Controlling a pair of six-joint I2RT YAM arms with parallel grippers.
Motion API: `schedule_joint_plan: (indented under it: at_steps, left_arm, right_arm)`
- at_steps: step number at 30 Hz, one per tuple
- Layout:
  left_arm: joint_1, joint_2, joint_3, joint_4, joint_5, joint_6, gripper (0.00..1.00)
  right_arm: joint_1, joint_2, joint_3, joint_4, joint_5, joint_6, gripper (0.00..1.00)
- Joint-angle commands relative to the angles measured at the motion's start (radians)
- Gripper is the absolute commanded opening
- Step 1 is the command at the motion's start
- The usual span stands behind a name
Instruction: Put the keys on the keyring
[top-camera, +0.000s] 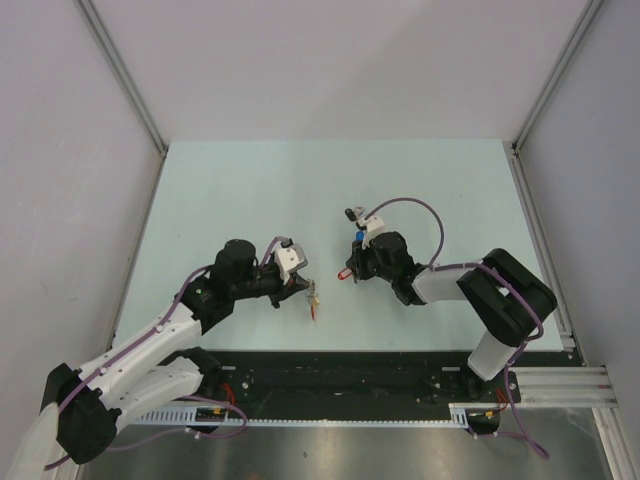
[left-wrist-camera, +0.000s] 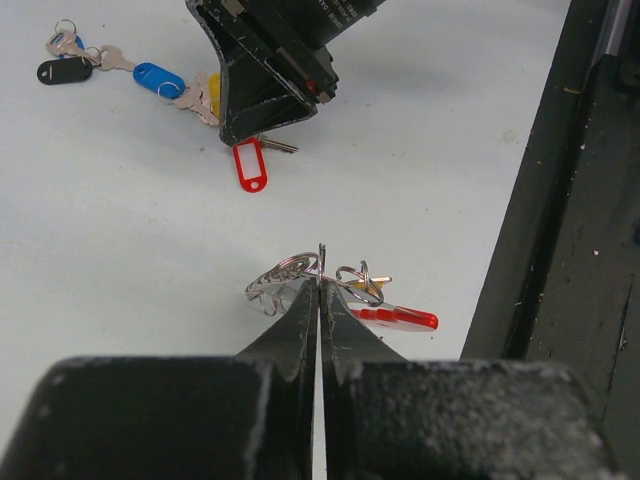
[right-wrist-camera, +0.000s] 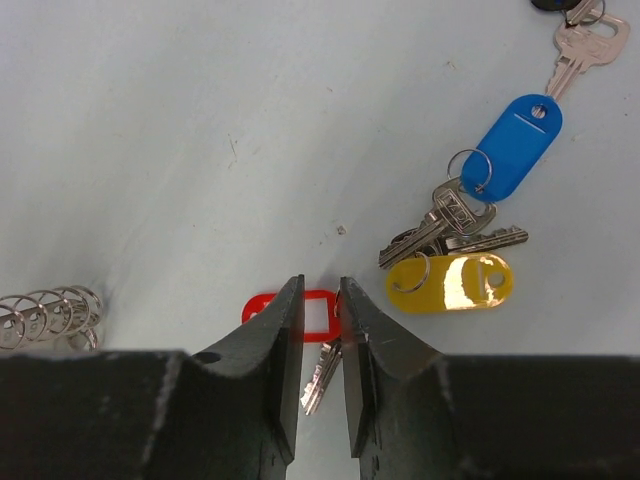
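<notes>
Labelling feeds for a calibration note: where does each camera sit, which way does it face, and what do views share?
Top external: above and behind the bases, facing down onto the table; left arm and right arm show.
Left wrist: on the left arm, facing along its shut fingers to the pinched keyring; right gripper beyond.
Right wrist: on the right arm, facing down between its parted fingers onto the red-tagged key.
Shared: both wrist views show that key, the blue tag, the yellow tag.

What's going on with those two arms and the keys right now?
Left gripper shut on the keyring. Right gripper narrowly open over the red-tagged key, grip not confirmed. Yellow-tagged key and blue-tagged key close alongside.
</notes>
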Motion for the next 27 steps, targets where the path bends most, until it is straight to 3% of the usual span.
schedule_joint_plan:
  at_steps: [1,7,12,27]
  left_arm:
    - [0.004,0.000,0.042,0.011,0.000,0.000,0.00]
    - [0.002,0.001,0.042,0.013,0.008,-0.002,0.01]
    - [0.004,-0.002,0.042,0.011,0.007,-0.002,0.00]
    - [0.001,-0.013,0.042,0.010,0.010,-0.003,0.00]
  right_arm:
    - [-0.001,0.023,0.036,0.044,0.005,-0.010,0.24]
    - [-0.001,0.022,0.037,0.013,0.022,-0.016,0.20]
    - [0.003,-0.001,0.037,-0.009,0.022,-0.024,0.00]
    - [-0.092,-0.328,0.036,-0.379,0.201,-0.044,0.00]
